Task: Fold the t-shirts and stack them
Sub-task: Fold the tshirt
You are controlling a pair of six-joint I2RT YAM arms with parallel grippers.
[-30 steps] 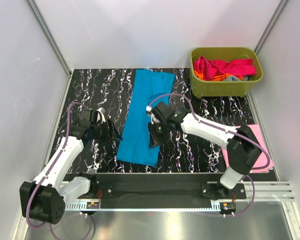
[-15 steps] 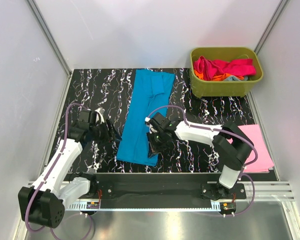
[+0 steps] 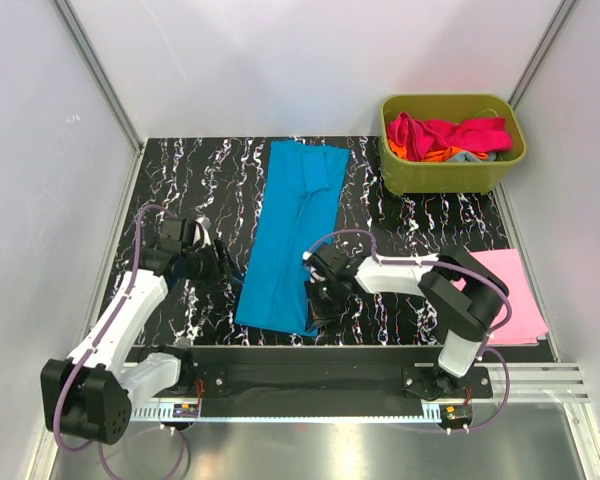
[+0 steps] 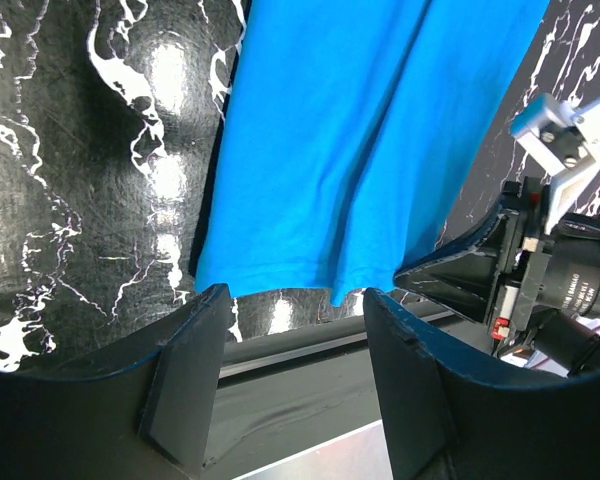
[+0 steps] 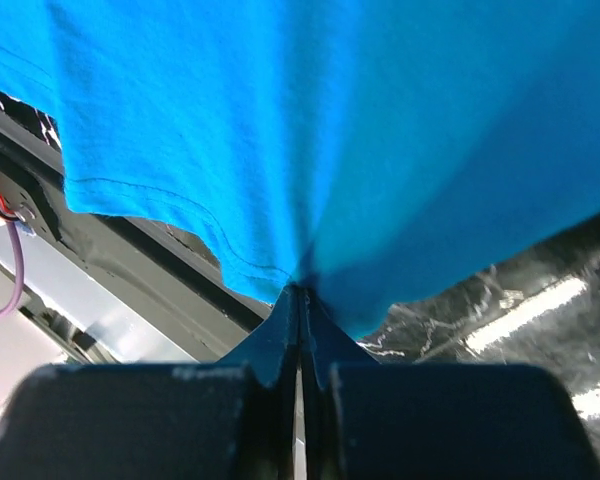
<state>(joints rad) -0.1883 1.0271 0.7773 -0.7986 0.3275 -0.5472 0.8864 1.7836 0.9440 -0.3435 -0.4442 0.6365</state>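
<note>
A bright cyan-blue t-shirt (image 3: 295,230), folded into a long strip, lies down the middle of the black marbled table; it also shows in the left wrist view (image 4: 370,140) and the right wrist view (image 5: 320,130). My right gripper (image 3: 314,308) is shut on the shirt's near right corner, its jaws (image 5: 300,300) pinching the hem. My left gripper (image 3: 223,270) is open and empty, just left of the shirt's near left edge; its fingers (image 4: 185,375) straddle bare table below the hem. A light pink shirt (image 3: 510,290) lies folded at the right edge.
An olive-green tub (image 3: 450,145) at the back right holds magenta, orange, red and grey-blue shirts (image 3: 450,135). The black rail (image 3: 310,365) runs along the near edge. White walls enclose the table on three sides.
My right gripper has slid toward the near edge along the shirt's right side and now grips the near right corner. The left arm has barely moved.
</note>
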